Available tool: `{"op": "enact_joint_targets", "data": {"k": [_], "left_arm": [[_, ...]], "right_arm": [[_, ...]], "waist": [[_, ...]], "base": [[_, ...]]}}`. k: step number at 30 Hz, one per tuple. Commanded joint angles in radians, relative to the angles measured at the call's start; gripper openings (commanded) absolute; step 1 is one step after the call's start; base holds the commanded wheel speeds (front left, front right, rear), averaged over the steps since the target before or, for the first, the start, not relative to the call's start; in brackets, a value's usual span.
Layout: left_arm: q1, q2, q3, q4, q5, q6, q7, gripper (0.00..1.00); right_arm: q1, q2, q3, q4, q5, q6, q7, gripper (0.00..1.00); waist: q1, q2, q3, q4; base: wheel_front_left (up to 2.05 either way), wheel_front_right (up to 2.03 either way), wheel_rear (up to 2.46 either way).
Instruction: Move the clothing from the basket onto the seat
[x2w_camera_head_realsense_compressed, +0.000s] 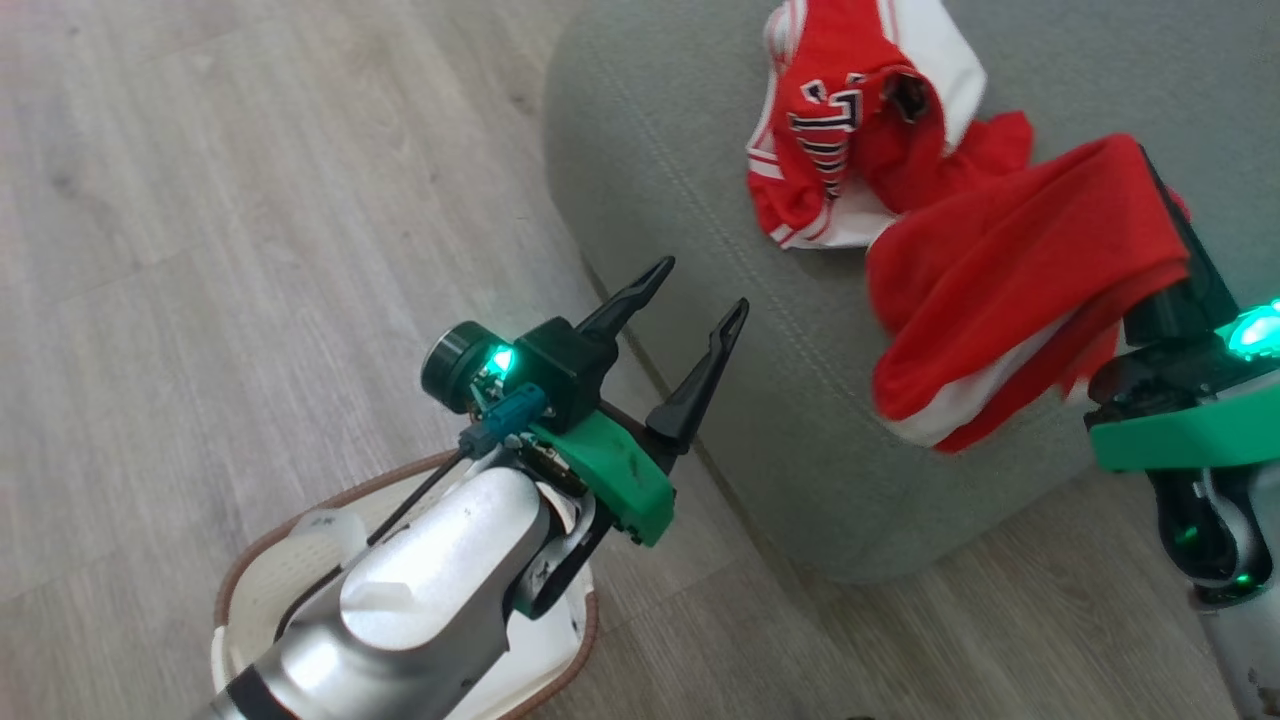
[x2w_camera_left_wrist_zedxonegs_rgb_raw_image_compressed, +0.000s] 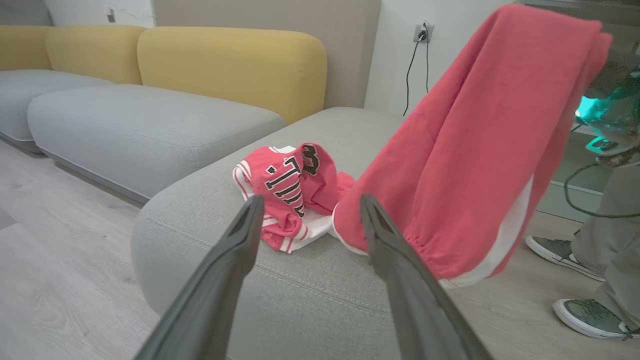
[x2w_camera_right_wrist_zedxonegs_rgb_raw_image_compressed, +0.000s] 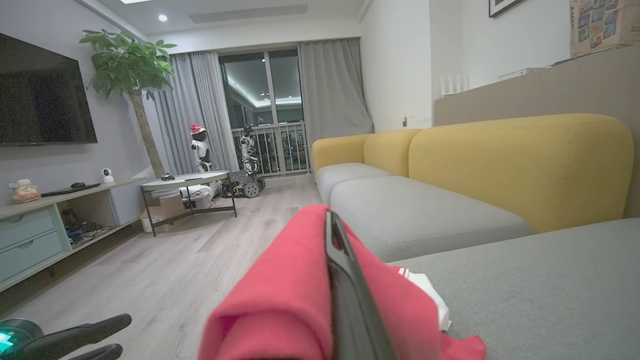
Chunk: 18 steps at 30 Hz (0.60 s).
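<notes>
Head view: high, steeply down on pale wood-plank floor (x2w_camera_head_realsense_compressed: 200, 200) and corner of large grey-green fabric sofa cushion (x2w_camera_head_realsense_compressed: 680, 150). Left wrist view: low, near that corner, facing across it toward yellow padded backrests (x2w_camera_left_wrist_zedxonegs_rgb_raw_image_compressed: 230, 65). Right wrist view: just above cushion, facing down room toward grey-curtained window (x2w_camera_right_wrist_zedxonegs_rgb_raw_image_compressed: 265, 90). All share cushion, red shiny garments (x2w_camera_head_realsense_compressed: 1000, 270).

A pale wood floor (x2w_camera_head_realsense_compressed: 250, 200) runs past yellow backrests (x2w_camera_left_wrist_zedxonegs_rgb_raw_image_compressed: 230, 65), a wall socket (x2w_camera_left_wrist_zedxonegs_rgb_raw_image_compressed: 422, 32), a person's grey shoes (x2w_camera_left_wrist_zedxonegs_rgb_raw_image_compressed: 590, 315), a dark television (x2w_camera_right_wrist_zedxonegs_rgb_raw_image_compressed: 45, 95) and a leafy indoor tree (x2w_camera_right_wrist_zedxonegs_rgb_raw_image_compressed: 130, 65).
</notes>
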Motion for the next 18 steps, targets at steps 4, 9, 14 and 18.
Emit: {"op": "enact_joint_targets", "data": {"k": [4,9,14,18], "left_arm": [[-0.057,-0.001,0.027,-0.008,0.004,-0.006,-0.011,1.0],[-0.064,-0.008,0.023,0.002,0.003,-0.008,-0.014,1.0],[-0.076,-0.015,0.02,0.008,0.005,-0.009,-0.012,1.0],[-0.093,-0.019,0.017,0.016,0.011,-0.002,-0.005,1.0]], "right_arm": [[-0.013,-0.023,-0.005,-0.052,-0.002,0.0,-0.005,0.0],[-0.057,-0.053,-0.008,-0.052,-0.001,0.0,-0.005,0.0],[-0.126,-0.101,-0.024,-0.024,-0.027,0.0,-0.005,0.0],[-0.209,-0.149,-0.044,0.015,-0.037,0.0,-0.005,0.0]], "waist": [[0.0,0.0,0.004,-0.026],[0.0,0.0,0.016,-0.027],[0.0,0.0,0.042,-0.007],[0.0,0.0,0.08,0.023]], "base": [[0.0,0.0,0.0],[0.0,0.0,0.0],[0.0,0.0,0.0],[0.0,0.0,0.0]]}}
